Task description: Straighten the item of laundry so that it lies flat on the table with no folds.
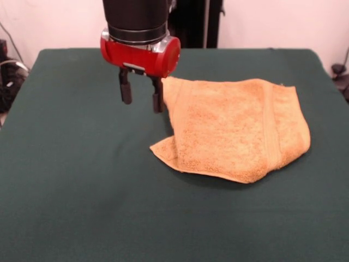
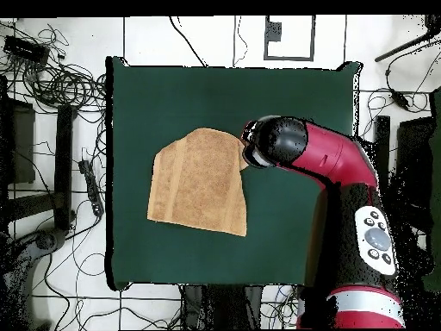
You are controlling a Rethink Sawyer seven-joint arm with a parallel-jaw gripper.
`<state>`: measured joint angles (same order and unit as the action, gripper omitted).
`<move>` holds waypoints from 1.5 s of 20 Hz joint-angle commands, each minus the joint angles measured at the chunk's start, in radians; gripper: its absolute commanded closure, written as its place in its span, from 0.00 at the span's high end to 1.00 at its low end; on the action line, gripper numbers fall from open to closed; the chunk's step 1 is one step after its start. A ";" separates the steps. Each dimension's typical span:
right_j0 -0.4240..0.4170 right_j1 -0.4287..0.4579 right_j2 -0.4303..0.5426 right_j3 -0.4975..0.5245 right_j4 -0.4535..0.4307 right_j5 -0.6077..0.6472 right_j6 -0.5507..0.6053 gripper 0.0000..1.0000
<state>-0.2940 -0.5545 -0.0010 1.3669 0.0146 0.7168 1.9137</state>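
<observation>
The item of laundry [image 1: 234, 128], a mustard terry towel [image 2: 200, 183], lies folded over on the dark green table [image 1: 82, 180], with a lower layer poking out at its near left corner. My gripper [image 1: 142, 97] hangs just left of the towel's far left corner, open, with nothing between its fingers. One finger [image 1: 157, 98] looks right beside the towel's edge, but it hangs well above the table and does not touch the towel. In the overhead view the arm [image 2: 323, 155] hides the gripper beside the towel's right edge.
The table [image 2: 284, 224] stretches well beyond the towel on all sides. Cables and equipment [image 2: 52, 78] lie on the floor around the table.
</observation>
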 commanded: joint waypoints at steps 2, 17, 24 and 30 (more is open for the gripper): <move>0.050 0.051 0.032 0.021 0.042 0.052 0.186 1.00; 0.077 0.099 0.005 0.003 0.046 -0.074 0.237 1.00; 0.086 0.097 -0.003 0.005 0.063 -0.048 0.246 1.00; 0.073 0.091 0.001 0.023 0.084 -0.033 0.242 1.00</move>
<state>-0.2550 -0.4688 -0.0262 1.3551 0.0312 0.7024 1.9137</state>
